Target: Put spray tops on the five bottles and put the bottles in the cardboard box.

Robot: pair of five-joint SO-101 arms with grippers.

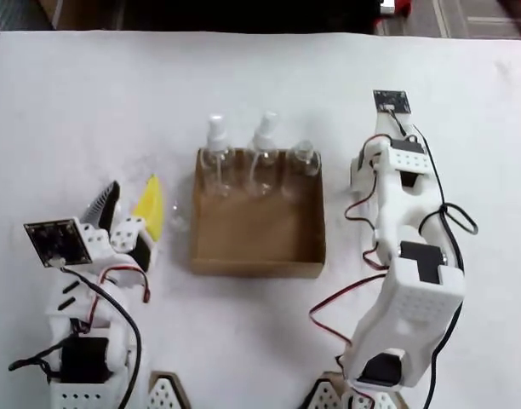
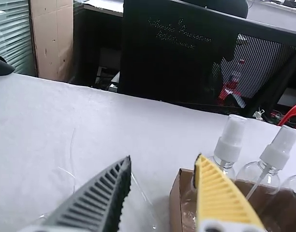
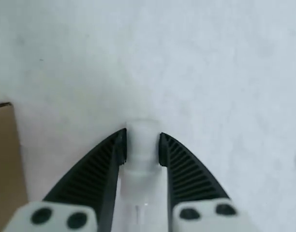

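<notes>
White table (image 1: 90,102): right jaws clamped on spray top (image 3: 142,145), left jaws wide apart, gripping nothing.

- Left arm (image 1: 77,341), 7 o'clock in the high view: white shell, black motor blocks, red and black cables (image 1: 116,277), square black camera board (image 1: 52,241).
- Right arm (image 1: 411,256), 4 o'clock: white shell, looping red and black cables.
- Left gripper (image 2: 162,162): one ribbed dark-grey finger (image 2: 99,198), one ribbed yellow.
- Right gripper (image 3: 142,137): ribbed black fingers, white bases with dark screw holes.

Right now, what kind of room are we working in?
Probably an office or lab workroom. The white table has what looks like a black mesh office chair right behind it. There are also window blinds beside a cardboard panel.
</notes>
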